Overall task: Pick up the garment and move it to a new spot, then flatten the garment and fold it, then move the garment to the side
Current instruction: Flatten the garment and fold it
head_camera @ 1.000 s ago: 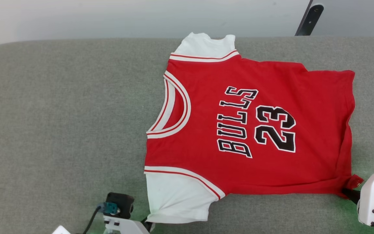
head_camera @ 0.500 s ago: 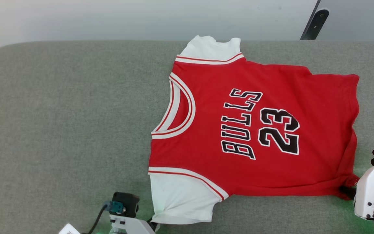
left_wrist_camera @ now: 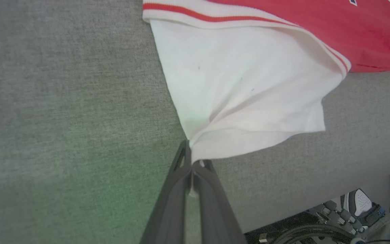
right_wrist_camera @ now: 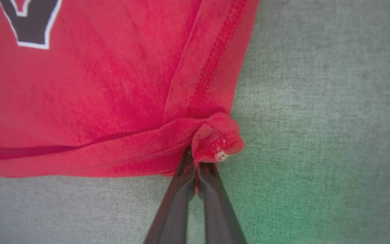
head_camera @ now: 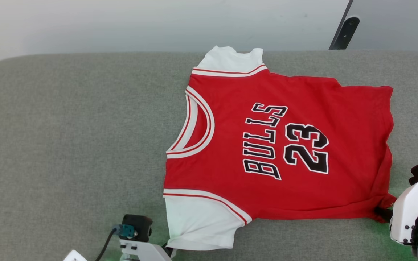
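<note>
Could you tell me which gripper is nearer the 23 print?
Right. The right gripper pinches the garment at its hem corner, near the 23 print; the left gripper pinches its white sleeve, farther off.

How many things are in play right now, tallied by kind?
garment: 1
pincers, each shut on a garment corner: 2 (left pincer, right pincer)
grey padded surface: 1
Total: 4

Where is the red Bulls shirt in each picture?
Head view: shirt right of centre, spread out.
Left wrist view: white sleeve at top, corner in left gripper.
Right wrist view: red hem upper left, corner in right gripper.
Shared landmark: grey fabric surface.
</note>
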You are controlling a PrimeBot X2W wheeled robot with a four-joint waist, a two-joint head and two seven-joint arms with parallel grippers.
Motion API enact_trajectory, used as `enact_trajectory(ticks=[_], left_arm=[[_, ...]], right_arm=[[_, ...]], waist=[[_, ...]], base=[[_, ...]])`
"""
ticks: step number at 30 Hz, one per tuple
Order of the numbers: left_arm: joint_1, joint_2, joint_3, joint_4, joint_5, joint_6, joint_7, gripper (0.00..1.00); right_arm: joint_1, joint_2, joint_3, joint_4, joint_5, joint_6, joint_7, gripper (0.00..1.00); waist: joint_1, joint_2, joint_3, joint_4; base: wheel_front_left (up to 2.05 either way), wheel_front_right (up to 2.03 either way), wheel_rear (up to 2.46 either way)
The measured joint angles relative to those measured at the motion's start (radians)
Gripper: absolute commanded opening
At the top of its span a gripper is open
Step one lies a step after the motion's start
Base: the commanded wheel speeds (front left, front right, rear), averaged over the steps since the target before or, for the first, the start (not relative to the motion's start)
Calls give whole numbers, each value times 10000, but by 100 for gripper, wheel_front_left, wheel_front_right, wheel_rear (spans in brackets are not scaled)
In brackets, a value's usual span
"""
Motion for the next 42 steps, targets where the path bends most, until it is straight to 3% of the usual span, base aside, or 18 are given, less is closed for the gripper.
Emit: enact_trajectory(ticks=[2,3,10,16,20,24,33,42], left_arm=[[3,2,8,10,-13,0,-10,0],[4,0,10,15,-29,0,-12,0],[-90,94,-4,-111,-56,-79,165,0],[-1341,805,119,-585,309,-236,930,0],[-2762,1411,339,-688,627,-585,1641,0],[-4533,1522,493,-399,911,-1179,2261,0],[-8269,537,397,2173,1390,-2903,2633,0],[-9478,-642,-236,5258,1569,-4107,2445,0]], right_arm=[[1,4,0,88,75,0,-121,7],[0,-8,67,81,121,0,-159,0],[-21,-58,153,169,353,0,-322,0],[-337,-257,-46,-347,853,-4,92,0],[-824,-453,-174,-832,917,-4,351,0],[-1579,-525,-395,-1087,711,-4,443,0],[-3645,-230,-570,-481,-161,-4,341,0],[-4877,537,-349,966,-546,-4,157,0]], waist=[[0,1,-23,-16],[0,0,-38,-20],[0,0,-195,-58],[0,0,-272,-105],[0,1,-200,-186],[0,1,9,-264],[0,0,964,-462],[0,0,2161,-703]], base=[[0,0,0],[0,0,0],[0,0,0],[0,0,0],[0,0,0],[0,0,0],[0,0,0],[0,0,0]])
